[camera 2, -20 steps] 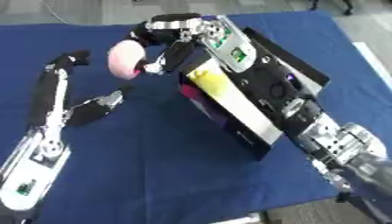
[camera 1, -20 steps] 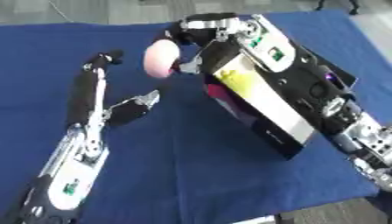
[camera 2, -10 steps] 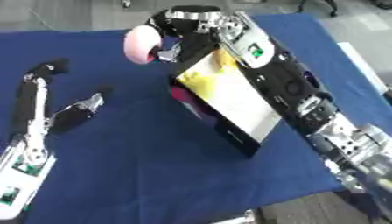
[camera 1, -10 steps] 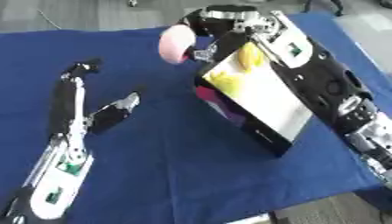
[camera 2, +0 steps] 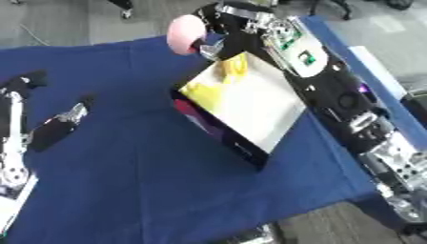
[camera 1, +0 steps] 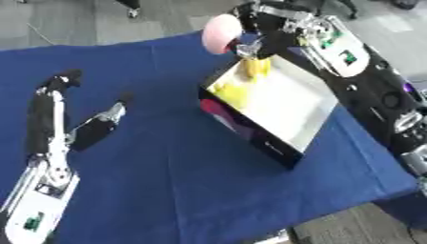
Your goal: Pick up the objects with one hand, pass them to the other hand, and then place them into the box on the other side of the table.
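Holding a pink ball [camera 1: 221, 33] up at the far end of the tabletop [camera 1: 167, 176], the right hand [camera 1: 259, 33] has its fingers curled round the ball's right side, clamped on it. The ball sits just left of those fingers and above the far corner of the box [camera 1: 275, 102]. The box lies below and to the near side of the fingers, tilted, its pale inside facing up, with something yellow [camera 1: 242, 81] in the corner nearest the fingers and a patch of pink and dark colour along its left wall. The right arm runs along the box's right edge, black with silver joints. Over on the other side, the left hand [camera 1: 79, 128] is held above the blue cloth, fingers straight and spread apart, thumb angled toward the box, holding nothing, well apart from the ball.
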